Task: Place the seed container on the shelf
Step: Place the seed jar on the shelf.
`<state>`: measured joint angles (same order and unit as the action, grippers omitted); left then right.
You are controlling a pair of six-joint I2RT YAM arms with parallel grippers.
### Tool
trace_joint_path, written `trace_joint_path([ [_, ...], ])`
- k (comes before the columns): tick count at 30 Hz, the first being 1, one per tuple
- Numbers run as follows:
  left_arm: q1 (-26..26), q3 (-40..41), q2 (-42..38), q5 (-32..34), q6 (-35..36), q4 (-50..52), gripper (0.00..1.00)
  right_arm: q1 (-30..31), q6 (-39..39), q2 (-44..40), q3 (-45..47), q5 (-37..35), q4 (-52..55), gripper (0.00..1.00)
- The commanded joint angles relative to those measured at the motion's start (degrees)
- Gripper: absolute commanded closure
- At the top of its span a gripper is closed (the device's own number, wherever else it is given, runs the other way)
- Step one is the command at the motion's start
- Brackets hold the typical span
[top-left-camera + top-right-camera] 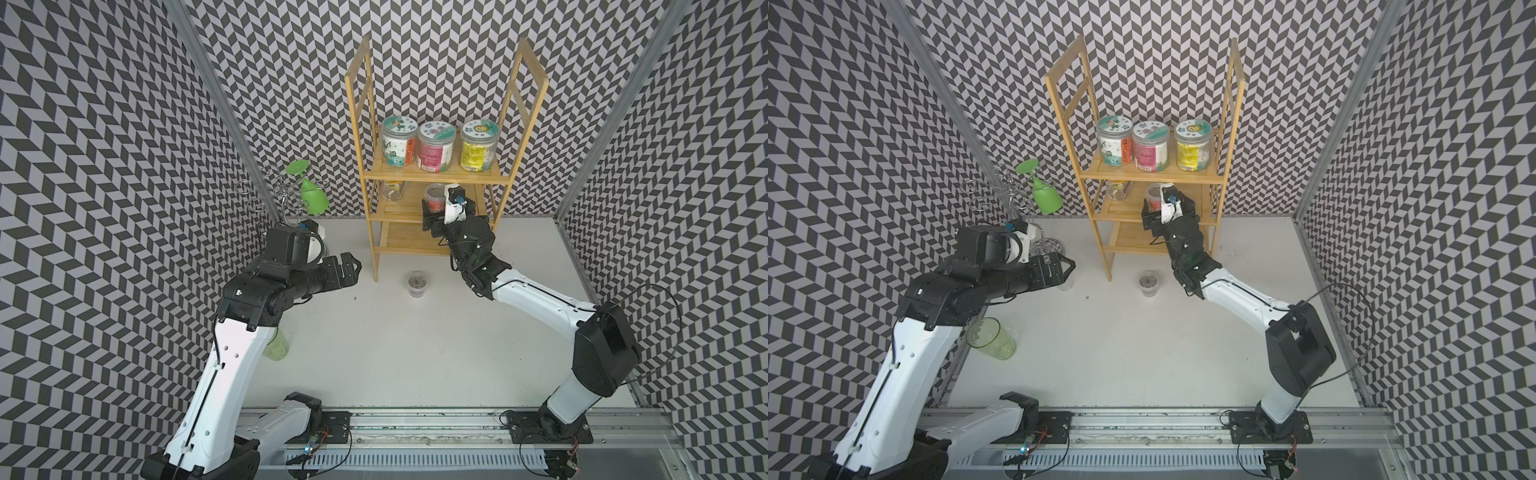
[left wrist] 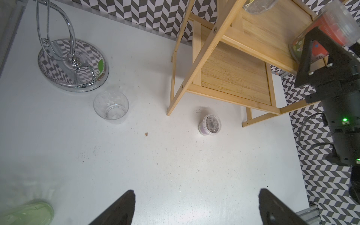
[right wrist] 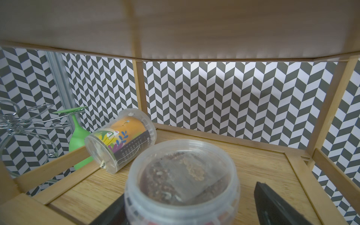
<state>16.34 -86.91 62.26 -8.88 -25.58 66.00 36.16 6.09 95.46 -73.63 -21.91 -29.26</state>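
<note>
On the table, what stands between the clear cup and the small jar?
A front leg of the shelf stands between the clear cup and the small jar; the left wrist view shows it best.

Shelf (image 1: pixel 436 174) stands at the back-centre of the table (image 1: pixel 415 353), vs. the rear wall. Top tier: three jars (image 1: pixel 434 145) in a row. Mid tier: tipped jar (image 1: pixel 392 190) on its side at rear-left; seed container (image 1: pixel 434 194) upright to its right, nearer the front and apart from it, prob. resting on the boards (base hidden). Right gripper (image 1: pixel 436 214) reaches in from the front, one finger on either side of it. Small tub (image 1: pixel 417 284) sits on the table before the shelf, near its front-left foot. Wire stand (image 1: pixel 266 199) is back-left; goblet (image 1: pixel 313 195) hangs inverted on its shelf side. Small cup (image 2: pixel 111 106) sits btwn stand base and shelf foot, below left gripper (image 1: pixel 352 272). Tumbler (image 1: pixel 990 338) is at the left edge, nearer the front.
</note>
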Motion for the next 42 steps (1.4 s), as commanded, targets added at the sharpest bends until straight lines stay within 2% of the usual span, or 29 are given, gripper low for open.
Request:
trace_joint_path([
  [1,-0.39,-0.68,-0.03,-0.54,-0.20,-1.40,0.00,-0.55,-1.61,-1.56,2.53,0.52,1.99,0.05],
  [18,-0.40,-0.71,0.27,0.24,-0.31,-0.89,0.00,-0.55,0.44,-8.33,8.29,4.41,3.92,0.00],
  [20,-0.39,-0.76,0.12,0.52,-0.18,-0.80,0.01,-0.56,0.02,-9.40,8.86,4.92,4.61,0.04],
  [25,-0.43,-0.71,-0.06,0.79,0.00,-0.75,0.00,-0.53,-0.31,-11.02,9.07,7.11,6.65,0.21],
  [32,-0.42,-0.63,-0.23,0.67,-0.03,-1.07,0.00,-0.90,-0.28,-10.30,7.19,8.79,7.46,0.40],
  [42,-0.42,-0.82,-0.14,1.19,0.05,-0.90,0.00,-1.89,-0.54,-8.11,4.14,11.18,8.03,0.52],
])
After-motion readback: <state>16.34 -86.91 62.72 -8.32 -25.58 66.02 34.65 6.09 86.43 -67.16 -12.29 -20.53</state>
